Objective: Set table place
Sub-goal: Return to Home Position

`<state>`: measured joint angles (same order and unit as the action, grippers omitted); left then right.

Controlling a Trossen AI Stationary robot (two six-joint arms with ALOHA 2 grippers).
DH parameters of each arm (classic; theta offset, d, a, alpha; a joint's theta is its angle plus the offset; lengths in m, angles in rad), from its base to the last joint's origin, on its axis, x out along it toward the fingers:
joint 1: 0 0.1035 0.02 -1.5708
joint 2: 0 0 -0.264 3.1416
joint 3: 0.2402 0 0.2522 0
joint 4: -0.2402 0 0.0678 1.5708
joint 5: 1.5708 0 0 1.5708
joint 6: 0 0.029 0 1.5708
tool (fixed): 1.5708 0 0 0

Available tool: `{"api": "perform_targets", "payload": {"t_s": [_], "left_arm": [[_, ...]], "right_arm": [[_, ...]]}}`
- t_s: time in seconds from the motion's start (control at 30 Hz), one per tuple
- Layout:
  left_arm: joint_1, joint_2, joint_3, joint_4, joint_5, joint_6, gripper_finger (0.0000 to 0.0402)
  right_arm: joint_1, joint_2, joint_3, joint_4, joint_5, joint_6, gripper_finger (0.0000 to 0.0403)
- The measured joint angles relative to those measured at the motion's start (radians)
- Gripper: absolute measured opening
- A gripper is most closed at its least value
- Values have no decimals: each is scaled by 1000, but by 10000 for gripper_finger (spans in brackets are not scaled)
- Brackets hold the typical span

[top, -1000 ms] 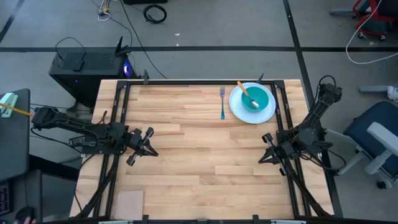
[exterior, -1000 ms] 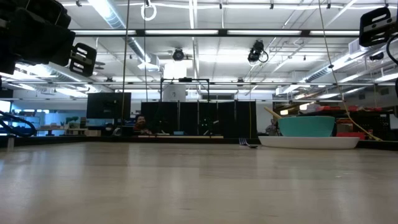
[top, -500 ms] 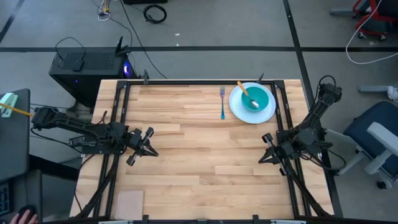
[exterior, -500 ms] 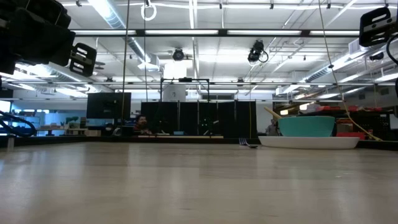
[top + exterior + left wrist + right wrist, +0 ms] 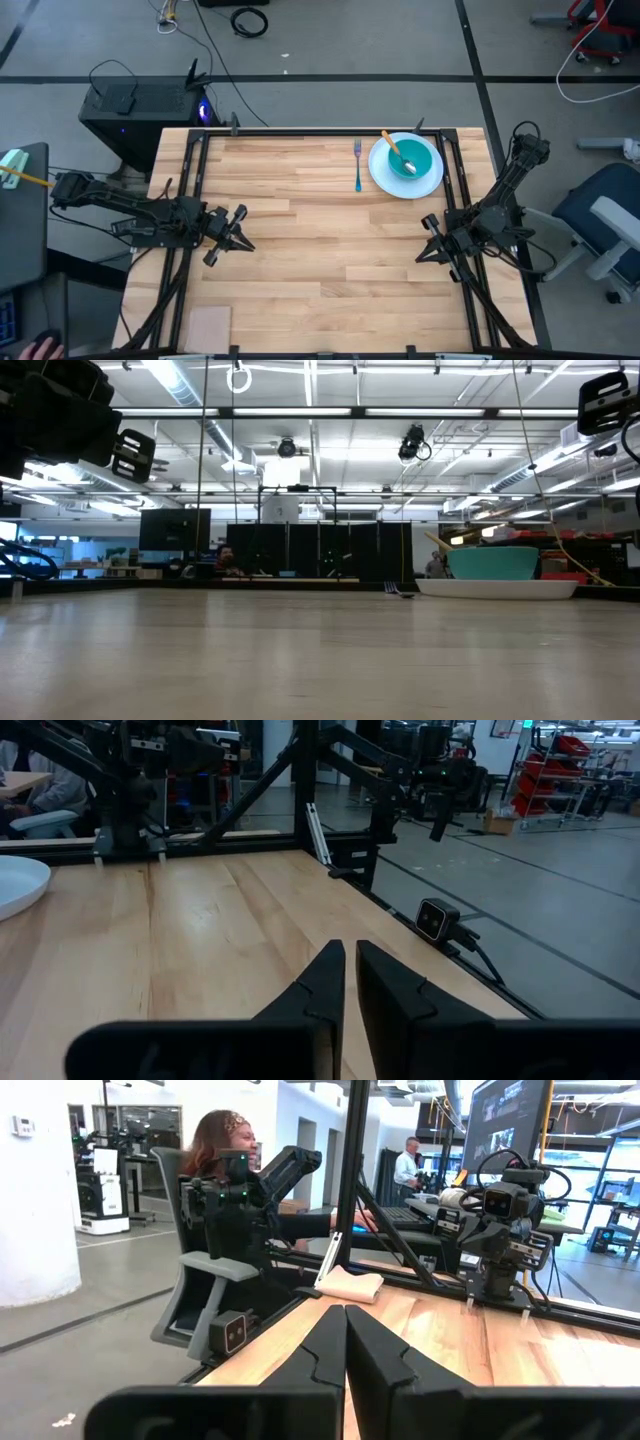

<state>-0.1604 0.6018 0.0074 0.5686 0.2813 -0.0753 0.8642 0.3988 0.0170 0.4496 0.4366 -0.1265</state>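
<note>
A round white plate point(image 5: 388, 181) lies at the table's far right, with a teal bowl point(image 5: 418, 156) standing on it and an orange-handled spoon point(image 5: 392, 146) leaning in the bowl. A blue-handled fork point(image 5: 357, 172) lies flat on the wood just left of the plate. In the low view the bowl point(image 5: 493, 563) stands on the plate point(image 5: 497, 589). My left gripper point(image 5: 245, 240) is shut and empty over the table's left middle. My right gripper point(image 5: 424, 246) is shut and empty at the table's right side, nearer than the plate.
A tan rectangular pad point(image 5: 208, 326) lies at the table's near left corner. Black metal rails point(image 5: 190, 200) run along the table's sides. A person's hand point(image 5: 40, 349) shows off the table at near left. Bare wood point(image 5: 330, 260) lies between the two grippers.
</note>
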Motion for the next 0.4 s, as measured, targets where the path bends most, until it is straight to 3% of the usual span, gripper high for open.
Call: {"api": "perform_targets", "payload": {"t_s": [0.4], "left_arm": [[0, 0, 0, 0, 0, 0, 28]], "right_arm": [[0, 0, 0, 0, 0, 0, 12]]}}
